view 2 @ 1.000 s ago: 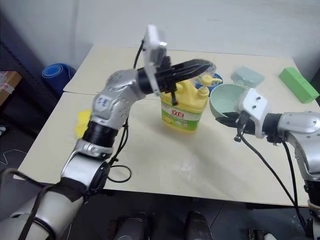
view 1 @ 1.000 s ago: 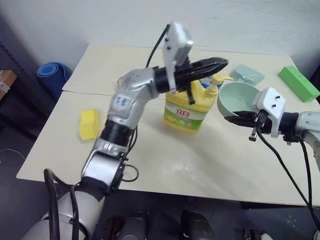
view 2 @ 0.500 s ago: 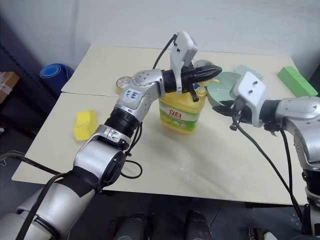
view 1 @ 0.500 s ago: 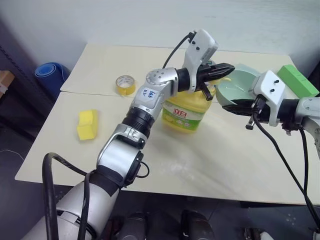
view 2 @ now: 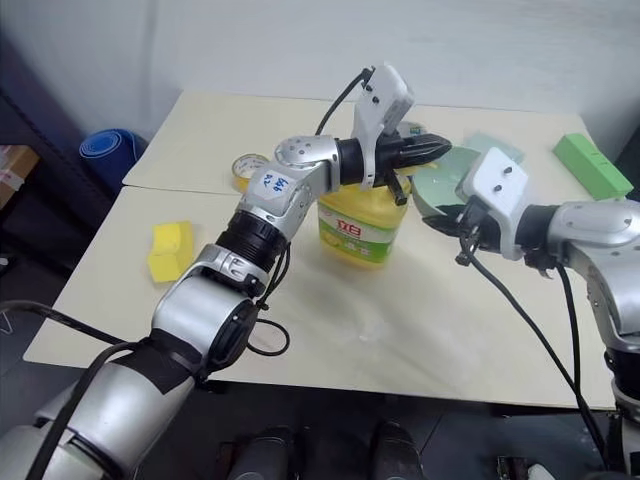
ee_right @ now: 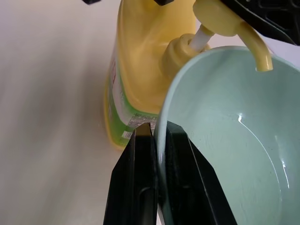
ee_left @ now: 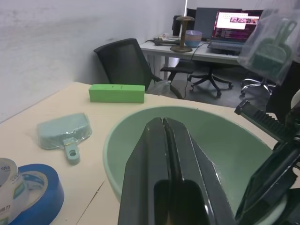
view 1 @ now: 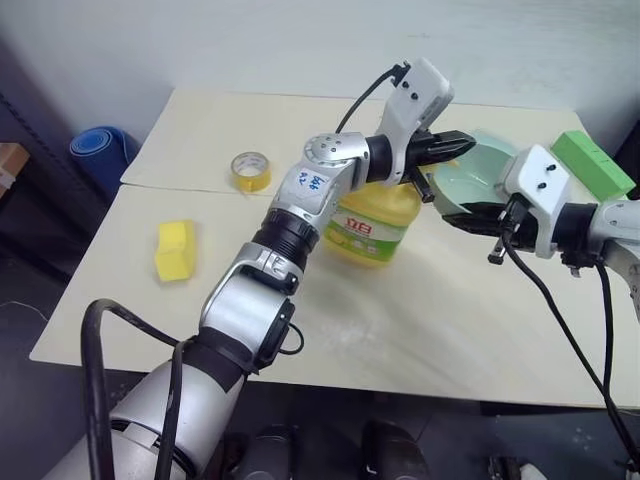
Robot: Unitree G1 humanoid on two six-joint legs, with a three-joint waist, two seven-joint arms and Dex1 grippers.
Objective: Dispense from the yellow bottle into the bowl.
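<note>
Tabletop (view 1: pixel 400 320): bowl (ee_right: pixel 225 117) held under yellow bottle (ee_right: pixel 140 70) spout.

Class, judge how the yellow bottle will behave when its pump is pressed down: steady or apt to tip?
Likely steady: the yellow bottle is a squat jug standing on a broad base on the table. It may slide if pressed off-centre, since nothing holds its body.

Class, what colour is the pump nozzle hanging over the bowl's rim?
Yellow, matching the bottle. The pump nozzle over the bowl shows best in the right wrist view.
</note>
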